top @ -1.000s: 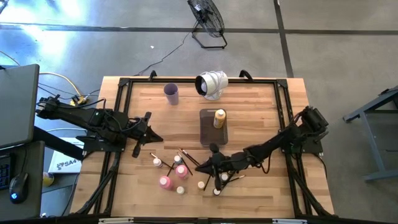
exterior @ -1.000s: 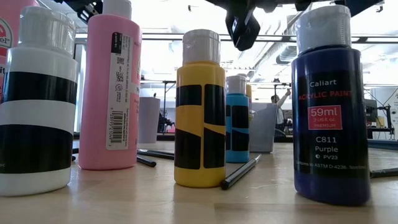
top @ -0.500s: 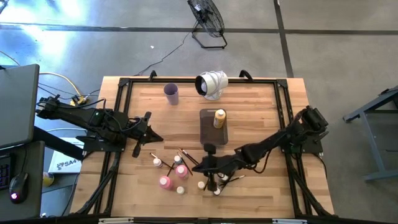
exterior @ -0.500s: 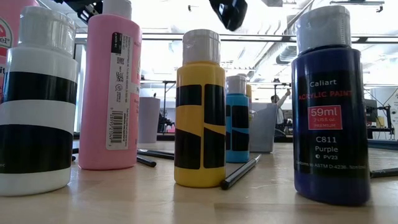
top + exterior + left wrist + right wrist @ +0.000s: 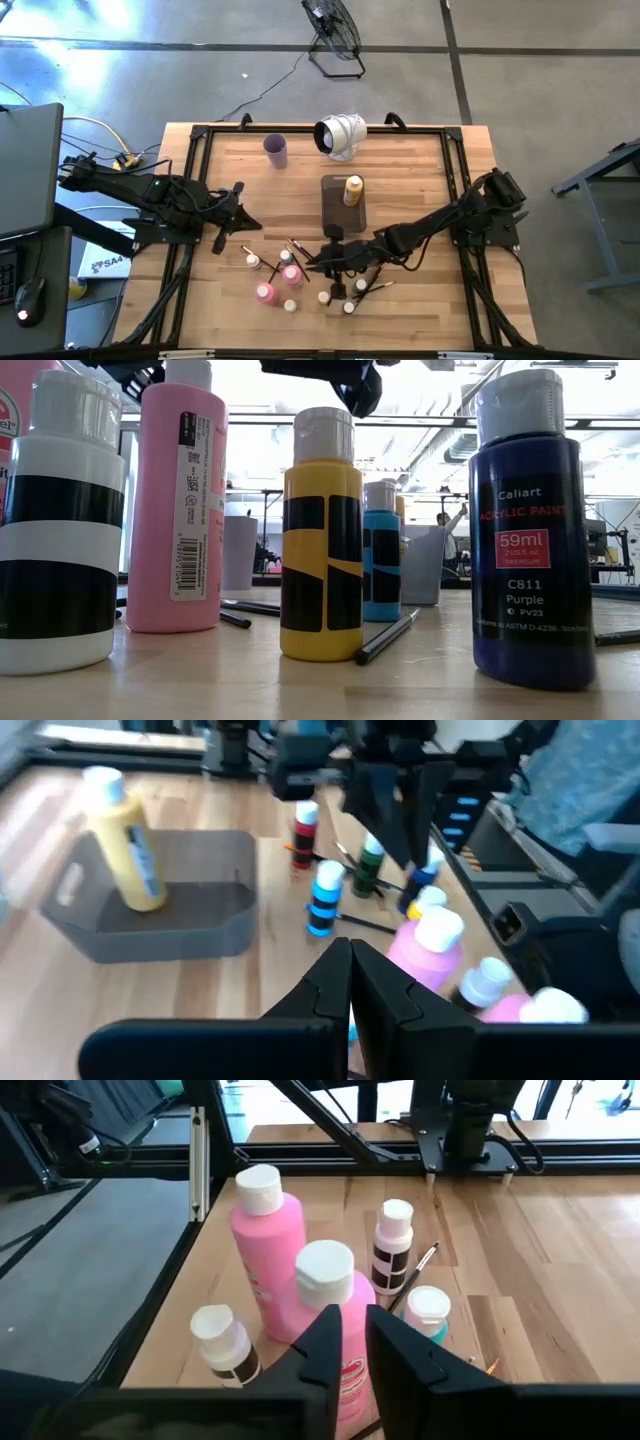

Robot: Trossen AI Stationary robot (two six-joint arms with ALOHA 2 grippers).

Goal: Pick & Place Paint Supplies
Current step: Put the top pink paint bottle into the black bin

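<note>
Paint bottles stand upright in a cluster at the table's near middle: two pink ones (image 5: 266, 293) (image 5: 270, 1250), and small white-capped ones (image 5: 253, 261) (image 5: 393, 1245). Thin paintbrushes (image 5: 300, 250) (image 5: 385, 638) lie flat among them. An orange-yellow bottle (image 5: 352, 190) stands in the grey tray (image 5: 338, 215). My right gripper (image 5: 318, 262) (image 5: 355, 1335) hovers above the cluster, right of the pink bottles. It is slightly open and has nothing between its fingers. My left gripper (image 5: 238, 205) (image 5: 350, 965) waits shut at the table's left, above the wood.
A lilac cup (image 5: 276, 150) and a white rounded object (image 5: 340, 135) stand near the far edge. In the low view, white-and-black (image 5: 60, 530), yellow (image 5: 322, 540), blue (image 5: 380, 555) and purple (image 5: 530, 540) bottles stand close to the camera. A black frame (image 5: 200, 135) rims the table.
My right gripper has stayed at the same height above the small bottles. It has also moved toward the table's far edge and a little to the left, and still hangs over the cluster. The bottles and brushes stand as before.
</note>
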